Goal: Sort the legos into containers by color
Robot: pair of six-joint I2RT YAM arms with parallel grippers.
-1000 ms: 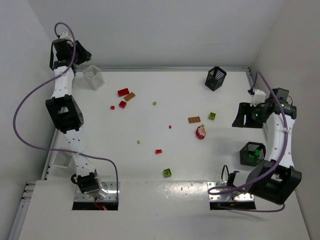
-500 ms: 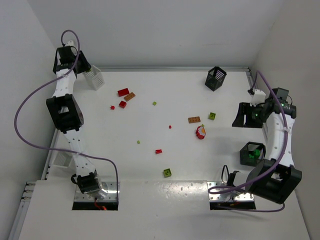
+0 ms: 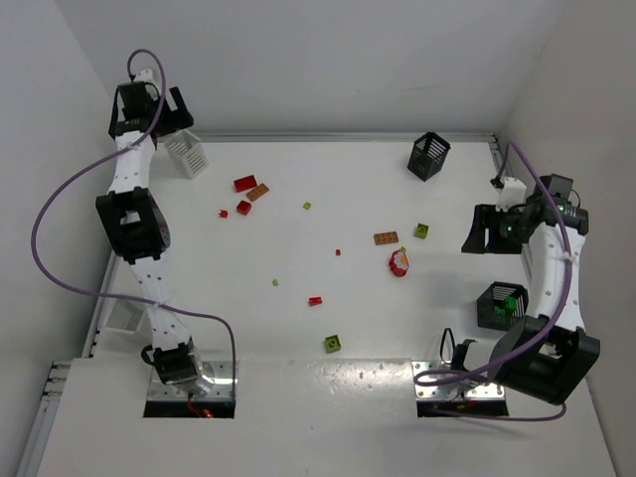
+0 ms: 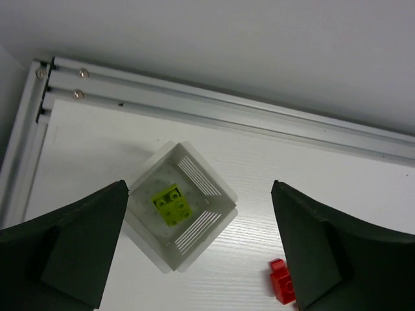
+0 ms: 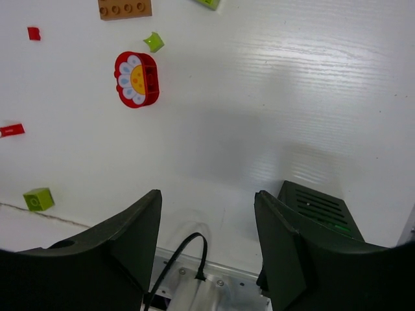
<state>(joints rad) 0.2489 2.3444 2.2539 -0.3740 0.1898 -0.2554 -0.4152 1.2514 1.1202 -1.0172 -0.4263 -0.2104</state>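
My left gripper (image 4: 200,188) hangs open high over the white basket (image 4: 214,210) at the back left corner, nothing between its fingers. A yellow-green brick (image 4: 172,204) lies inside that basket. From above, this gripper (image 3: 151,107) stands just behind the basket (image 3: 187,152). My right gripper (image 5: 207,194) is open and empty over bare table at the right, next to a black basket (image 5: 318,204) with green pieces (image 3: 509,301) in it. Loose legos lie scattered mid-table: a red brick (image 3: 244,183), an orange-brown plate (image 3: 386,238), a green brick (image 3: 333,344).
A second black basket (image 3: 428,155) stands at the back right. A red flower-faced piece (image 5: 137,78) lies left of my right gripper. A red brick (image 4: 282,282) sits by my left gripper's right finger. The metal rail (image 4: 227,110) runs along the back edge.
My left gripper has come down and moved back over the white basket, and its jaws have opened wide. The right arm has stayed in place.
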